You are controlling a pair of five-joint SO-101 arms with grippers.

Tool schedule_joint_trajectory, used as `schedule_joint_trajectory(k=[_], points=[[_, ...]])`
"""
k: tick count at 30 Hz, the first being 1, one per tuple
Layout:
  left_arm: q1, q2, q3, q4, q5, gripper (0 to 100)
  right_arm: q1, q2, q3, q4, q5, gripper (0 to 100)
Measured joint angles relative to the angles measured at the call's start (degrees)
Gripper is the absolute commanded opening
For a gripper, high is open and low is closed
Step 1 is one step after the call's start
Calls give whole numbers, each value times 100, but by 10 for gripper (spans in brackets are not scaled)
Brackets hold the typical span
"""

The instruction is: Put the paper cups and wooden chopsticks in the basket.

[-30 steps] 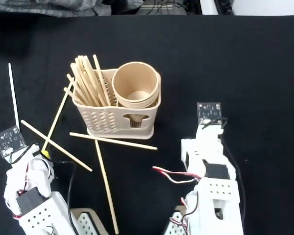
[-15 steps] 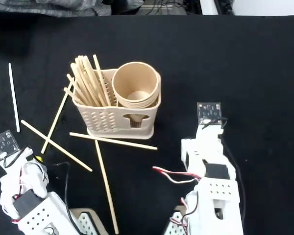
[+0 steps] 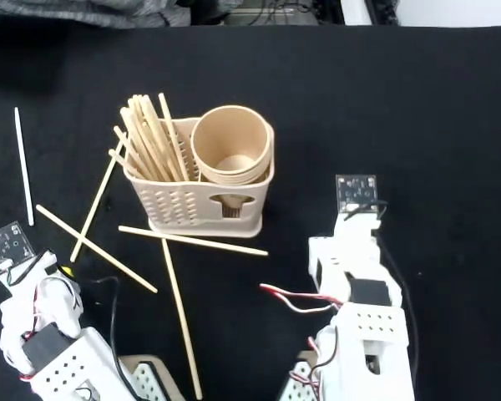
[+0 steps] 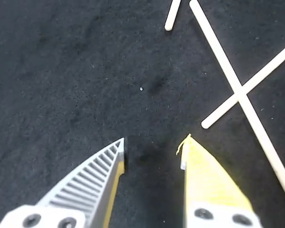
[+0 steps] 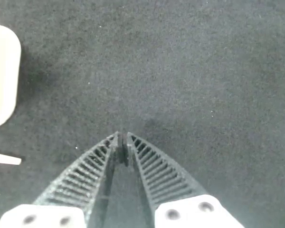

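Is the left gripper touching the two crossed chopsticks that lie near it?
Apart. The left wrist view shows a strip of bare black table between the open left gripper and the nearest end of the crossed chopsticks.

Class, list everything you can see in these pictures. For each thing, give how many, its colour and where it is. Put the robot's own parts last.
basket: one, beige, left of the table's middle.
cups: nested stack, number unclear, tan, in the basket's right compartment.
chopsticks in basket: a bundle, light wood, standing in its left compartment.
loose chopsticks: five, pale, on the table left of and in front of the basket, some crossing.
table: one, black cover.
arms: two, white, at the near edge.
left pincer: one, open, over the table near crossed chopsticks.
right pincer: one, shut, over the table right of the basket.
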Motion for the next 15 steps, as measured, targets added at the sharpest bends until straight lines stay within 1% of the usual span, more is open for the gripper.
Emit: schedule_joint_trajectory(k=[2,4,7,12,15], points=[[-9,0,0,0,-9,195,0,0,0,0,0,15],[-9,0,0,-193,-18,199,0,0,0,0,0,15],[352,0,-149,-686,-18,200,0,0,0,0,0,15],[475,70,-949,-932,-18,218,0,0,0,0,0,15],[554,642,-1653,-958,-18,220,0,0,0,0,0,15]])
